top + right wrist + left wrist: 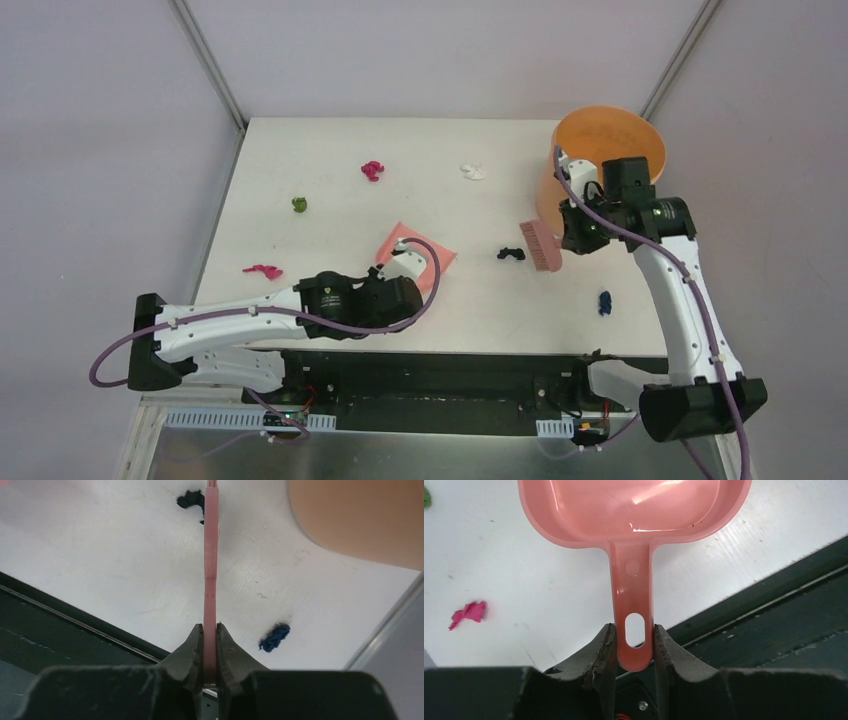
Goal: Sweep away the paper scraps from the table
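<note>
Several paper scraps lie scattered on the white table (330, 150): magenta (372, 170), white (472, 171), green (299, 204), a second magenta (262, 270), black (511, 254) and dark blue (604, 302). My left gripper (634, 635) is shut on the handle of the pink dustpan (634, 510), whose pan rests flat on the table near the middle. The magenta scrap (468, 614) lies to its left. My right gripper (210, 630) is shut on the thin handle of the pink brush (210, 570). The brush head (541, 245) sits just right of the black scrap (192, 500).
An orange round bucket (610, 150) stands at the table's back right corner, close behind the right gripper (568, 238). The black strip of the front edge (774, 595) runs right under the left gripper (403, 262). The dark blue scrap (274, 637) lies near the table's right edge.
</note>
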